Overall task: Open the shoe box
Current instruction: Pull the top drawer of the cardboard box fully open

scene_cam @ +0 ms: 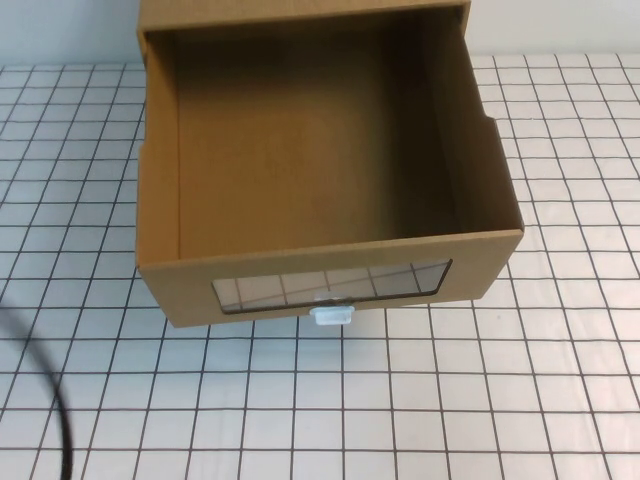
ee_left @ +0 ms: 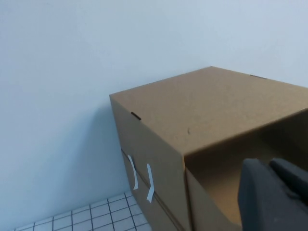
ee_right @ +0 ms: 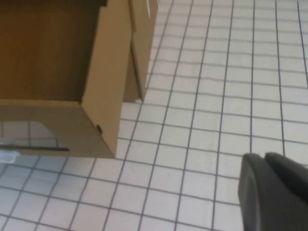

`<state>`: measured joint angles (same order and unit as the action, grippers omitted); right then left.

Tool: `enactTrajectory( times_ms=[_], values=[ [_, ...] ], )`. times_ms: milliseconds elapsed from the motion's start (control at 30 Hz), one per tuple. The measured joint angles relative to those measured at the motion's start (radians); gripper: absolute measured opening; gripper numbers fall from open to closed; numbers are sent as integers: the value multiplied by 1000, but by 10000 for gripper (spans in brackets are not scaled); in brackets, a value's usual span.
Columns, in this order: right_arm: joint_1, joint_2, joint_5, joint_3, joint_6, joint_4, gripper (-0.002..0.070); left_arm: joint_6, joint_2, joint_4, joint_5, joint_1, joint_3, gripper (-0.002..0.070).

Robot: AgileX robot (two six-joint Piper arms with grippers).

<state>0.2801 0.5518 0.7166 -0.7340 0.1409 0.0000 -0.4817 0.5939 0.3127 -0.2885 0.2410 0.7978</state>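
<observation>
- Nearest me, a black cable [scene_cam: 55, 400] curves across the left corner of the gridded table [scene_cam: 450, 400]; I'd keep it out of any sweep.
- The right gripper [ee_right: 272, 192] hangs over bare table just off the front right corner of the shoe box [scene_cam: 160, 275]. It is pinched shut on nothing and touches nothing.
- The box front faces me, with a small white pull tab [scene_cam: 331, 316] under a clear window [scene_cam: 330, 288].
- The drawer [scene_cam: 300, 130] stands well out of its outer shell [ee_left: 211, 106], and I can see the empty inside (so I judge the opening essentially done).
- What's left is a clean exit. I'd lift the right arm straight up before swinging it home, because a sideways pass could clip that front corner and nudge the drawer back in.
- The left gripper [ee_left: 272, 192] sits raised at the box's left side, beside the open drawer, pads together and empty. I'd back it away from the cardboard edge rather than across it.
- Two white tape strips [ee_left: 149, 183] mark the shell's left face.
- Farthest back, the shell stands by a plain pale wall [ee_left: 72, 72].
</observation>
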Motion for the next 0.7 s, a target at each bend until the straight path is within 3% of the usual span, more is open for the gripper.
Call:
enactTrajectory(
  times_ms=[400, 700],
  values=[
    [0, -404, -436, 407, 0, 24, -13, 0, -571, 9, 103, 0, -477, -2],
    [0, -407, -778, 659, 0, 54, -13, 4, -607, 20, 289, 0, -769, -2]
  ],
)
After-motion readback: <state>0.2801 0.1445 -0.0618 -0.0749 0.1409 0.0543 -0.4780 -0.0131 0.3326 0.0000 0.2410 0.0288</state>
